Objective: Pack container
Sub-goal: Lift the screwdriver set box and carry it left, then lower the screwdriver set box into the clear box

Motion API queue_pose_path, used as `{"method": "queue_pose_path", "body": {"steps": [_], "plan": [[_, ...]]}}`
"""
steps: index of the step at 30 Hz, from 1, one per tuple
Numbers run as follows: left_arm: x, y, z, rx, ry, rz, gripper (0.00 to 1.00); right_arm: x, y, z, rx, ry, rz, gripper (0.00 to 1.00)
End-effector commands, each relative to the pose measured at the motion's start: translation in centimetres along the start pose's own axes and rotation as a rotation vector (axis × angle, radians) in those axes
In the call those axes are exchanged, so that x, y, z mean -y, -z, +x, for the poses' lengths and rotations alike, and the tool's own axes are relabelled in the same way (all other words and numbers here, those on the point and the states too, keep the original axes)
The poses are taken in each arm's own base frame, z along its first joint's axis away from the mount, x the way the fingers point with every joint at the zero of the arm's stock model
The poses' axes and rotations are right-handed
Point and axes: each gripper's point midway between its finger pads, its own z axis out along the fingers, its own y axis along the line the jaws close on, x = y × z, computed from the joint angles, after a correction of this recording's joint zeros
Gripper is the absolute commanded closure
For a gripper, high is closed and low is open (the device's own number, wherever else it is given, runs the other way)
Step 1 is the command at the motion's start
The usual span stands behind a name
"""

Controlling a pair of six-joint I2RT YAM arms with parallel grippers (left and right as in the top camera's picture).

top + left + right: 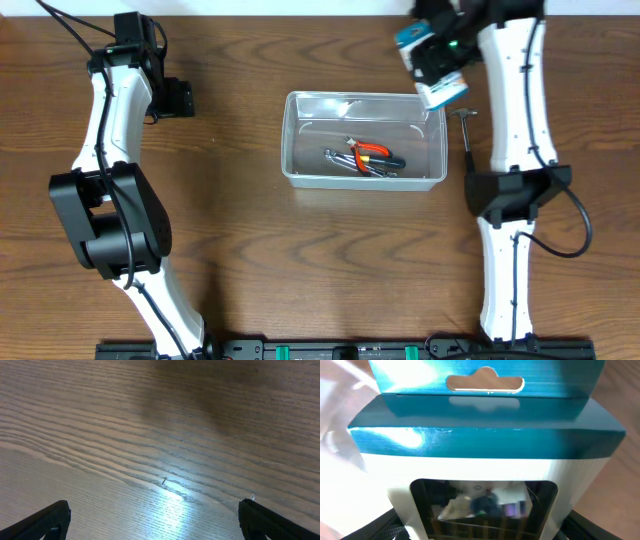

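The clear plastic container [291, 140] stands in the middle of the table. Orange-handled pliers [370, 152] and other small metal tools lie in it. My right gripper [438, 58] is shut on a blue-and-white box [434, 76] and holds it above the container's far right corner. In the right wrist view the box [485, 435] fills the frame, with the right gripper [482, 532] at the bottom and a dark finger [387, 527] at each lower corner. My left gripper [186, 98] hovers open over bare wood at the far left. In its own view the left gripper [155, 520] holds nothing.
A thin dark tool [465, 138] lies on the table just right of the container, beside the right arm. A black rail [340, 350] runs along the table's front edge.
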Motion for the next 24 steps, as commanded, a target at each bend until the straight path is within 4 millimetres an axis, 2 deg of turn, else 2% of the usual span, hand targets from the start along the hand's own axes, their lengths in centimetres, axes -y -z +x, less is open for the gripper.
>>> {"method": "queue_pose_path", "body": {"steps": [1, 6, 11, 15, 20, 24], "plan": [[-0.1, -0.8, 0.5, -0.025, -0.003, -0.015, 0.02, -3.6, 1.1, -1.3, 0.035, 0.126, -0.038, 0.27], [-0.1, -0.8, 0.5, -0.025, -0.003, -0.015, 0.02, -7.7, -0.6, -1.4, -0.015, 0.240, -0.086, 0.25], [-0.1, -0.8, 0.5, -0.025, -0.003, -0.015, 0.02, -10.4, -3.2, 0.2, -0.113, 0.306, -0.159, 0.20], [-0.1, -0.8, 0.5, -0.025, -0.003, -0.015, 0.02, -11.7, -5.4, 2.2, -0.214, 0.332, -0.205, 0.17], [-0.1, -0.8, 0.5, -0.025, -0.003, -0.015, 0.02, -12.9, -7.2, 4.3, -0.304, 0.360, -0.248, 0.17], [-0.1, -0.8, 0.5, -0.025, -0.003, -0.015, 0.02, -13.2, -7.6, 4.6, -0.320, 0.362, -0.254, 0.18]]}}
